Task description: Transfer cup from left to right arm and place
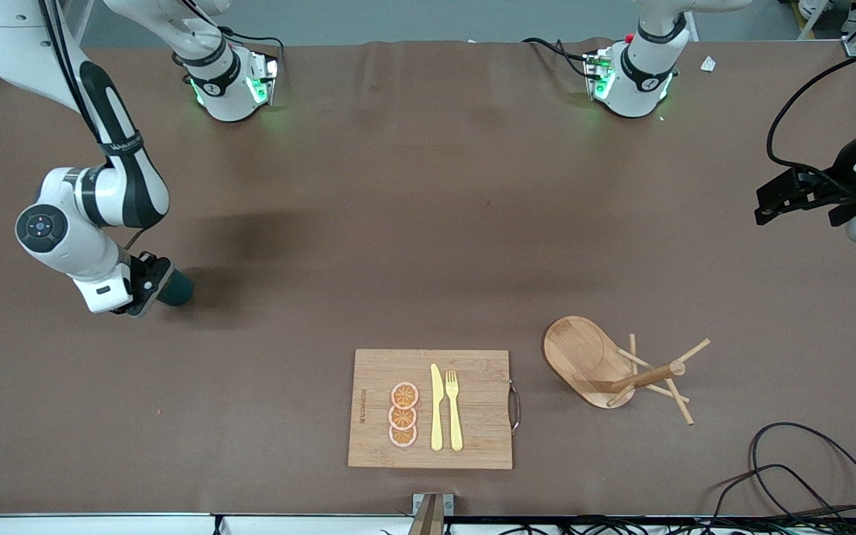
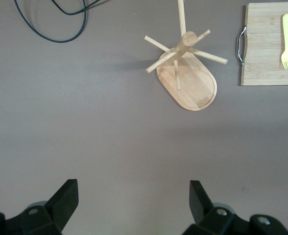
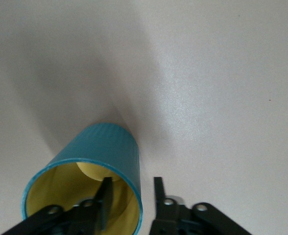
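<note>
The teal cup stands on the brown table toward the right arm's end; its yellowish inside and ribbed wall show in the right wrist view. My right gripper is low at the cup, open. One finger is inside the cup and the other is outside, and a gap shows between each finger and the wall. My left gripper is open and empty, up in the air over the left arm's end of the table; its fingers stand wide apart in the left wrist view.
A wooden peg rack stands upright, nearer the front camera, also in the left wrist view. Beside it is a cutting board with orange slices, a yellow knife and a fork. Black cables lie at the table's corner.
</note>
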Robot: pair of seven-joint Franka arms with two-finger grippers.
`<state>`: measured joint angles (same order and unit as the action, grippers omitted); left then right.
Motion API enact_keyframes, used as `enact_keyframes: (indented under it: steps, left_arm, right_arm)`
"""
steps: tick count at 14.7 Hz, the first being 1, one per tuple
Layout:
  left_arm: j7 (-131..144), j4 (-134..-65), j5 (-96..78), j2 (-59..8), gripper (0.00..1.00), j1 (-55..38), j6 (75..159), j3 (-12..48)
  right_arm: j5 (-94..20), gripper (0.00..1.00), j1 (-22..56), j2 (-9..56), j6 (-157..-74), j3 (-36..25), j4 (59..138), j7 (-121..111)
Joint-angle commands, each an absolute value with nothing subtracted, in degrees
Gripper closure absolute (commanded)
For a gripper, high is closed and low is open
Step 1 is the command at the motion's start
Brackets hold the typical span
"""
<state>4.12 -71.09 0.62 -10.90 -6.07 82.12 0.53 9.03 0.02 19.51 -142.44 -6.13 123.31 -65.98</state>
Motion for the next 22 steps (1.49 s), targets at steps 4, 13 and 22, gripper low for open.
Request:
enact_keyframes:
  steps: [4,13,22]
  left_arm:
    - [3.3,-78.2,-0.6,-5.9,0.0,-6.3,85.6,-0.5]
    - [3.0,-80.2,0.3,-3.9,0.0,-6.6,86.7,-0.5]
    - [4.1,-80.1,-0.3,-4.3,0.0,-6.8,87.0,0.0]
  right_arm:
    - [7.8,0.0,0.6,11.3,-127.7,-4.7,121.9,-48.9]
    - [-3.3,0.0,2.6,6.5,-89.1,-5.3,96.6,-9.1]
    - [3.2,0.0,1.9,7.0,-79.0,-5.2,80.5,-4.1]
